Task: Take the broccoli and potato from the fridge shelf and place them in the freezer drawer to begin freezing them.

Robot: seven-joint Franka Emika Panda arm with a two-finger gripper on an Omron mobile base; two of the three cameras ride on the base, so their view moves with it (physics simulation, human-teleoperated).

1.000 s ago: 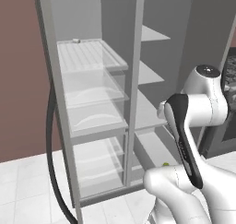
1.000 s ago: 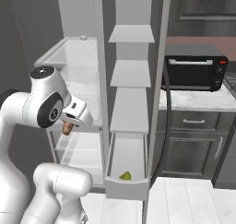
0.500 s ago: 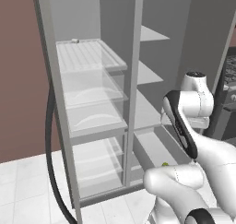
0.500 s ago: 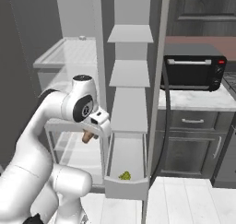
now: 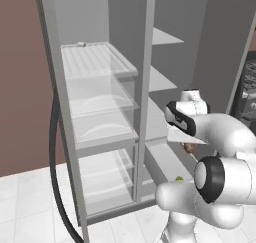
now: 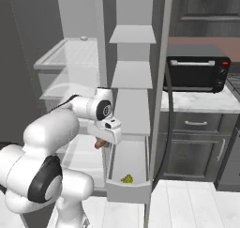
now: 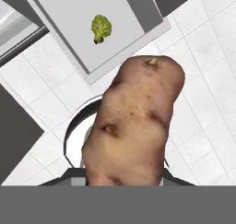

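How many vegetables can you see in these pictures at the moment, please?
2. The small yellow-green broccoli lies on the floor of the open white freezer drawer. The brown oval potato is held in the end effector, above and beside that drawer.

Illumination around me is even and diffuse, with no identifiable source and no glare; surfaces read flat, and the fridge interior (image 5: pixel 125 47) grades to mid-grey toward the back. Shadows are faint. My hand view is sharp across the potato (image 7: pixel 133 126), with its skin blemishes resolved, and shows no edge distortion.
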